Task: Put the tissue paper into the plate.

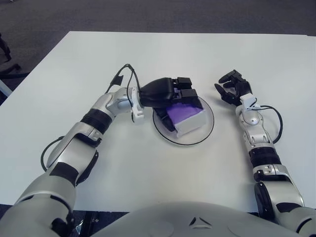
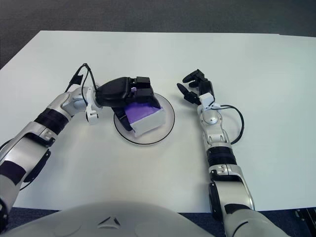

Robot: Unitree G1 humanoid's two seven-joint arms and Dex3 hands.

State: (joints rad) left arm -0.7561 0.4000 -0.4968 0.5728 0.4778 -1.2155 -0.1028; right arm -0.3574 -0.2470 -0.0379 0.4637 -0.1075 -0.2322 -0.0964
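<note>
A purple tissue pack with a white edge [image 1: 187,114] lies tilted inside the round clear plate [image 1: 207,127] at the table's middle. My left hand [image 1: 177,106] reaches in from the left and straddles the pack. Its fingers [image 1: 187,92] sit on the pack's far edge and its thumb [image 1: 167,124] runs along the near left side. The hand's black body hides the far left part of the pack. My right hand [image 1: 231,88] shows just right of the plate, fingers relaxed and holding nothing.
The white table [image 1: 148,177] stretches wide around the plate. A black cable [image 1: 126,74] loops up from my left wrist. Dark carpet [image 1: 158,15] lies beyond the far table edge.
</note>
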